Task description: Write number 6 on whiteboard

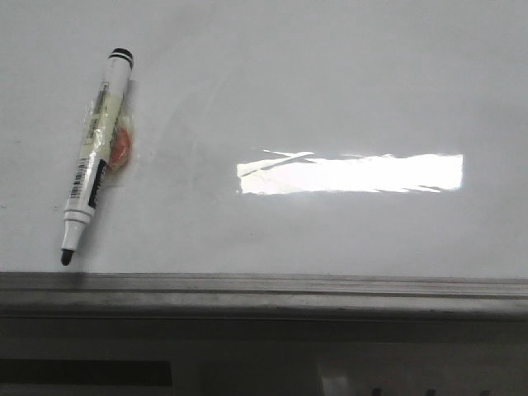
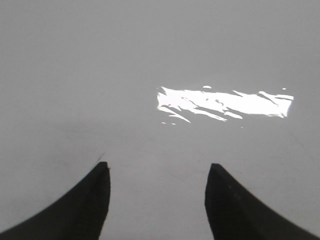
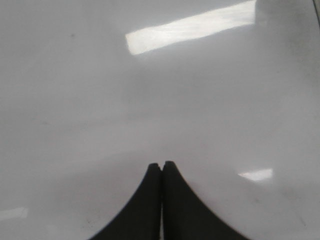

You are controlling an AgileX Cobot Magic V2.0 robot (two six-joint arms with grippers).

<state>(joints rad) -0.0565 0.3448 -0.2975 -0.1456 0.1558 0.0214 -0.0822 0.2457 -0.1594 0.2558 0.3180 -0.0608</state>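
Observation:
The whiteboard (image 1: 330, 91) fills the front view, glossy white with a bright light reflection, and no number 6 shows on it. A white-barrelled marker (image 1: 97, 157) lies on it at the left, uncapped, its black tip toward the near rail. Neither gripper appears in the front view. In the left wrist view my left gripper (image 2: 157, 167) is open over bare whiteboard (image 2: 100, 75), with nothing between its fingers. In the right wrist view my right gripper (image 3: 162, 164) is shut, its fingertips pressed together and empty, over bare whiteboard (image 3: 75, 100).
A grey metal rail (image 1: 264, 290) runs along the board's near edge. A small orange-red piece under clear tape (image 1: 121, 145) sits against the marker's barrel. Faint smudges mark the board near its middle.

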